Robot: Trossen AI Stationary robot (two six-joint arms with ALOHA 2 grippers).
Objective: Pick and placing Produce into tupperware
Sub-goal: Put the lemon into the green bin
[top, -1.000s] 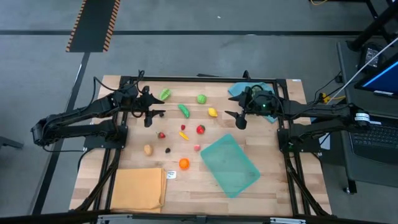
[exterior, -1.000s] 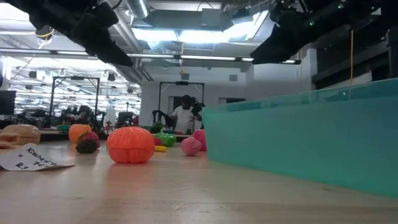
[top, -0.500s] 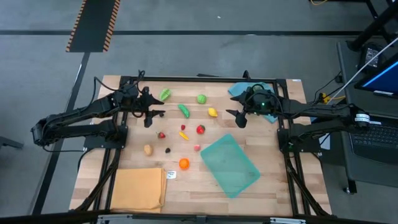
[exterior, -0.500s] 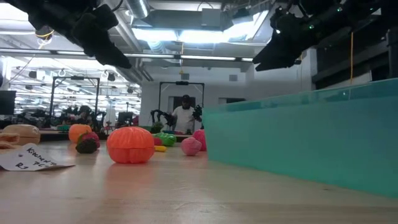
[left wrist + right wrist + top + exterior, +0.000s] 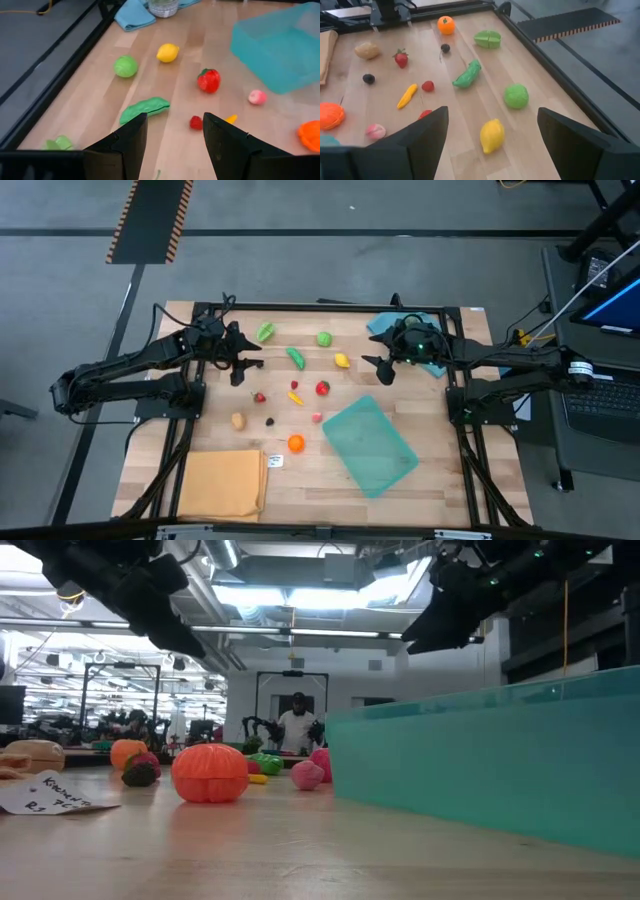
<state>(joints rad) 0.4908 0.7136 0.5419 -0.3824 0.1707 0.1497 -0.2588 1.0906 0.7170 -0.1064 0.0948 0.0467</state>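
Across the pale wooden table (image 5: pixel 420 490), biggest item first: shallow translucent teal rectangular tupperware (image 5: pixel 370 445), sitting skewed on the right-centre part, nothing in it yet as far as the high view shows. Flat orange-yellow cloth (image 5: pixel 222 483) lies at the near left corner, blue cloth (image 5: pixel 388 325) at the far right corner.

Both dark arms hover at the far side. Left gripper (image 5: pixel 243 366) is over the boards nr the far-left produce, fingers (image 5: pixel 131 142) parted w/ nothing between them. Right gripper (image 5: pixel 378 368) is above the table just beside the small yellow lemon (image 5: pixel 492 135), jaws spread wide, also empty.

Produce is all loose on the table, between the arms and left of the tub: green pea pod (image 5: pixel 145 110), round green ball-like piece (image 5: pixel 515 96), red strawberry (image 5: pixel 208 80), orange ribbed pumpkin-like piece (image 5: pixel 209 772), tan potato (image 5: pixel 238 420), plus tiny berries.

Judgement: step in hand looks like approach for a first pick. To do it well, right arm should centre on the lemon, drop straight down, close gently so it doesn't roll, then lift clear of the tub wall before releasing.
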